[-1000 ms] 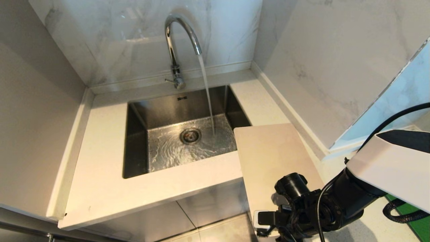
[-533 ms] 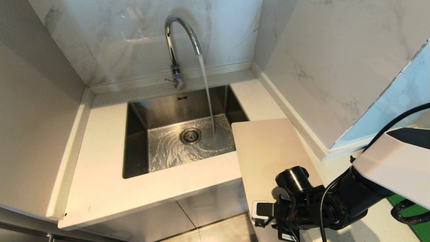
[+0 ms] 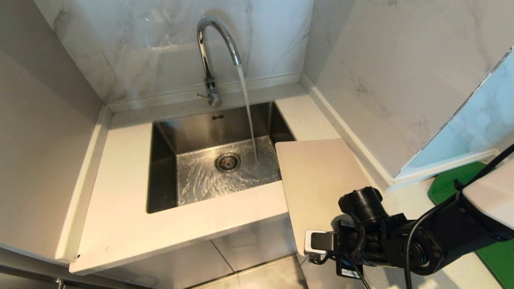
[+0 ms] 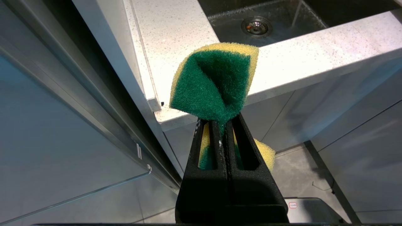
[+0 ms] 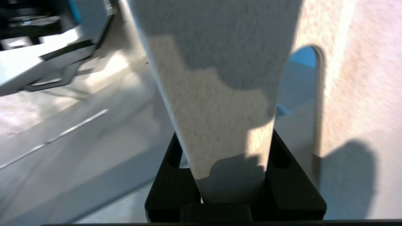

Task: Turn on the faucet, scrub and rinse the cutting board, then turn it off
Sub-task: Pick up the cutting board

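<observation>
Marble-walled corner, pale counter, right gripper clamping cutting board, left gripper pinching sponge

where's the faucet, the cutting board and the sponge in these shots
faucet [image 3: 207, 68]: head view, on its upright chrome neck
cutting board [image 3: 317, 176]: head view, on its bare flat face
sponge [image 4: 210, 83]: left wrist view, on its green scrub side

Pale marble walls cornering behind a steel sink, speckled cream counter around it, grey floor tiles below.
</observation>
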Robot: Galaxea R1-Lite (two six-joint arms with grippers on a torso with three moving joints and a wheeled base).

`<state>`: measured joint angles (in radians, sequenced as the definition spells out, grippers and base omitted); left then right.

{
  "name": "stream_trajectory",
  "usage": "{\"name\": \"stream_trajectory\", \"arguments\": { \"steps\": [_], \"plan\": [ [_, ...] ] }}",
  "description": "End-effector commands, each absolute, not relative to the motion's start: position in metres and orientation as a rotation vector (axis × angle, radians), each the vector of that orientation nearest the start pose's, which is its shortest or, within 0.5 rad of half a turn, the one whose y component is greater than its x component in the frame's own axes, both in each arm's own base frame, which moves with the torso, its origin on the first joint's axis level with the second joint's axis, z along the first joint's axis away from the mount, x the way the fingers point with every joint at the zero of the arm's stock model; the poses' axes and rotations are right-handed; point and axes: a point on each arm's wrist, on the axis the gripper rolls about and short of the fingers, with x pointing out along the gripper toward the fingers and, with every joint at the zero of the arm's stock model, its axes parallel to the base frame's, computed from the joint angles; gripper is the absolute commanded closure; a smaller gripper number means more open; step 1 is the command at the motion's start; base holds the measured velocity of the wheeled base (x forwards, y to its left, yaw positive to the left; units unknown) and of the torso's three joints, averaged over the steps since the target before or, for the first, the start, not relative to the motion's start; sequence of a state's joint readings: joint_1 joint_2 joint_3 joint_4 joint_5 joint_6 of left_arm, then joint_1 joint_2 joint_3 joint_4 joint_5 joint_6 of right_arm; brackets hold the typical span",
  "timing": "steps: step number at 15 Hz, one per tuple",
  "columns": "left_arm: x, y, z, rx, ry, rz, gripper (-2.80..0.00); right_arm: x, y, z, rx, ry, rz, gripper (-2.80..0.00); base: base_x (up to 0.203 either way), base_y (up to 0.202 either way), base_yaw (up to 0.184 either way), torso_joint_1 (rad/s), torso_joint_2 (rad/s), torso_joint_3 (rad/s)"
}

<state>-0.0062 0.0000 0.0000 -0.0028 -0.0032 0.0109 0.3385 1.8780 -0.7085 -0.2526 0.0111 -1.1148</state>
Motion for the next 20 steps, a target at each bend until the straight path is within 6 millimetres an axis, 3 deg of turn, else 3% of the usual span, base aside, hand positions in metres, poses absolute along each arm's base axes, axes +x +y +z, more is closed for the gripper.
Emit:
{"name": "stream_trajectory", "arguments": {
  "steps": [1,9,20],
  "plan": [
    [-0.023,0.0,0.075,0.009,-0.005,-0.009,0.0,0.268,0.095,0.096,-1.198,0.555,0.776,0.0,0.0,0.0,0.0,0.0,0.0,0.0],
    [-0.023,0.0,0.075,0.005,-0.005,-0.009,0.0,0.248,0.084,0.141,-1.38,0.394,0.668,0.0,0.0,0.0,0.0,0.0,0.0,0.0],
    [-0.023,0.0,0.075,0.005,-0.005,-0.009,0.0,0.245,0.075,0.162,-1.513,0.138,0.49,0.0,0.0,0.0,0.0,0.0,0.0,0.0]
  ]
}}
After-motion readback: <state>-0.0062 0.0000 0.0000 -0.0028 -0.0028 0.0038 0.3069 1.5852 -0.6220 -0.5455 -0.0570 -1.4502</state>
